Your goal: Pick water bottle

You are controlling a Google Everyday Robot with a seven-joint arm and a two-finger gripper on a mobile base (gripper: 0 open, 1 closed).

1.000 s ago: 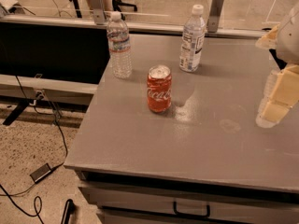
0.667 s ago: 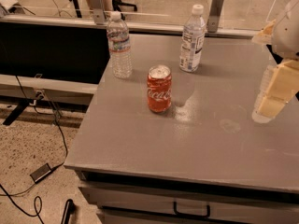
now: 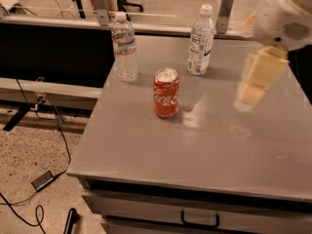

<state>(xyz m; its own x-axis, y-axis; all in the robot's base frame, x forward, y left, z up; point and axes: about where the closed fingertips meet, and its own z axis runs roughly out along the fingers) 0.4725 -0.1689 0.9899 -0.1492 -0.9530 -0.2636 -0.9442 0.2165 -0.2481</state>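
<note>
The water bottle (image 3: 125,48) is clear ribbed plastic with a white cap and a narrow pale label band. It stands upright near the table's back left edge. A red can (image 3: 166,93) stands in front and to its right. A second bottle with a large white wrap label (image 3: 200,41) stands at the back middle. My gripper (image 3: 252,89) hangs over the right side of the table, well right of all three and touching nothing.
The grey table (image 3: 204,150) has a drawer with a black handle (image 3: 200,221) below its front edge. Cables and a small box (image 3: 43,180) lie on the floor at left. A black bench (image 3: 48,48) runs behind the table's left side.
My gripper and arm have moved left and a little farther over the table, toward the bottles. The bottles and the can have not moved.
</note>
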